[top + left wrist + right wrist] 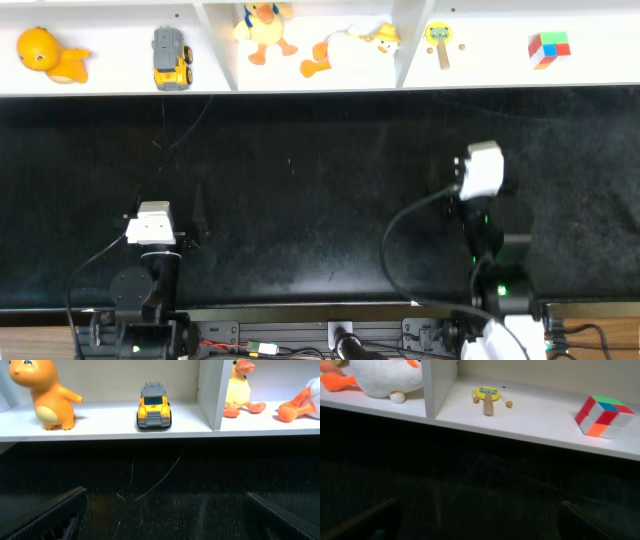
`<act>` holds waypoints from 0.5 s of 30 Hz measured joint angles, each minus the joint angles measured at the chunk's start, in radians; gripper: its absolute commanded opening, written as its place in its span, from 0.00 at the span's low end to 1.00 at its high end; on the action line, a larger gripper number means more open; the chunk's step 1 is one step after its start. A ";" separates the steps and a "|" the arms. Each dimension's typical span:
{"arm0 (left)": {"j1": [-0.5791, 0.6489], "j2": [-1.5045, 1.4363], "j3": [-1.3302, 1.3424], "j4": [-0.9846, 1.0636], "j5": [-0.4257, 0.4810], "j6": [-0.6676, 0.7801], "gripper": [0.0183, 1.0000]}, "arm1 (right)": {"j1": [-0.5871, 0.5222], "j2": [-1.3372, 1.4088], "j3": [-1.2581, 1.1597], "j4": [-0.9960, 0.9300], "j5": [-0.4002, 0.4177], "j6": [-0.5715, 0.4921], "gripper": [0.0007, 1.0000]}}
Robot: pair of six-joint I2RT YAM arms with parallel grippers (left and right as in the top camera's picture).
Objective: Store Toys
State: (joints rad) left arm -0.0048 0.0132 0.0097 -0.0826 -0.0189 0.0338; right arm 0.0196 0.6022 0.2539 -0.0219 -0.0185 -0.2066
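Several toys sit in a white shelf [320,82] along the far edge of the black mat. An orange figure [50,55] and a yellow truck [154,406] share the left compartment. A yellow duck [265,30] and a white plush duck [350,50] lie in the middle one. A small rattle drum [489,398] and a coloured cube [602,415] are in the right one. My left gripper [165,494] hangs open over the mat facing the truck, holding nothing. My right gripper [480,502] is open too, empty, facing the right compartment.
The black mat [320,190] spans the table between the arms and the shelf. Upright white dividers [210,392] separate the compartments. Cables run along the near edge by the arm bases.
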 measured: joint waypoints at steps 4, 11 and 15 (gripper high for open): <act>0.000 0.000 0.000 0.000 0.000 0.000 1.00 | -0.014 -0.180 -0.102 0.003 0.001 0.016 1.00; 0.000 0.000 0.000 0.000 0.000 0.000 1.00 | -0.018 -0.384 -0.229 -0.018 0.001 0.071 1.00; 0.000 0.000 0.000 0.000 0.000 0.000 1.00 | -0.018 -0.444 -0.236 -0.061 0.002 0.084 1.00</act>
State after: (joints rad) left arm -0.0048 0.0132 0.0097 -0.0822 -0.0189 0.0338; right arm 0.0013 0.1581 0.0181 -0.0834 -0.0166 -0.1223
